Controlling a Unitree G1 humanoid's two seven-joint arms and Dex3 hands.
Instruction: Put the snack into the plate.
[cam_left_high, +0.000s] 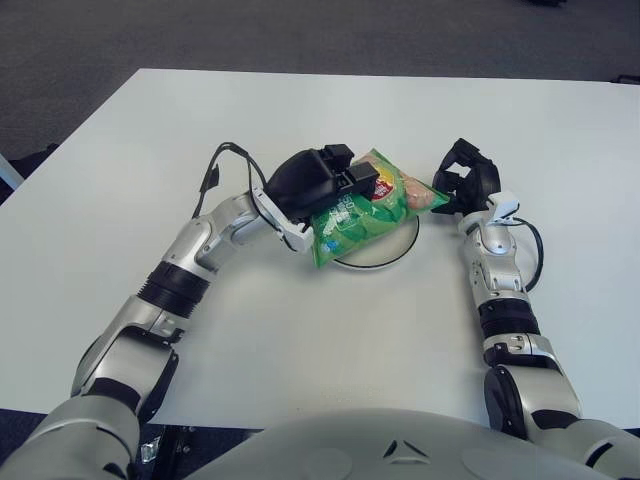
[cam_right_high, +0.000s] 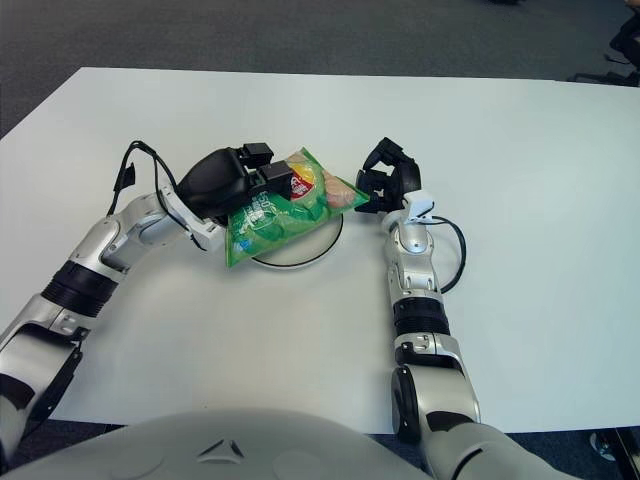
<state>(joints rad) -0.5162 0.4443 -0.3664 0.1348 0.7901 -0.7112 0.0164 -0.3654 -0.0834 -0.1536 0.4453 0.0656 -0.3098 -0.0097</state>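
White table (cam_left_high: 300, 330): left hand (cam_left_high: 318, 182) holds snack (cam_left_high: 365, 205) over plate (cam_left_high: 385, 258).

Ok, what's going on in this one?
The robot's left hand grips a green snack bag and holds it over the white plate on the table. The right hand sits at the bag's right end, at the plate's right edge. The bag is not yet released.

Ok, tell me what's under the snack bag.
Under the snack bag lies the white plate; only its near and right rim shows, the rest is covered. The left hand grips the bag's left side; the right hand is at its right tip.
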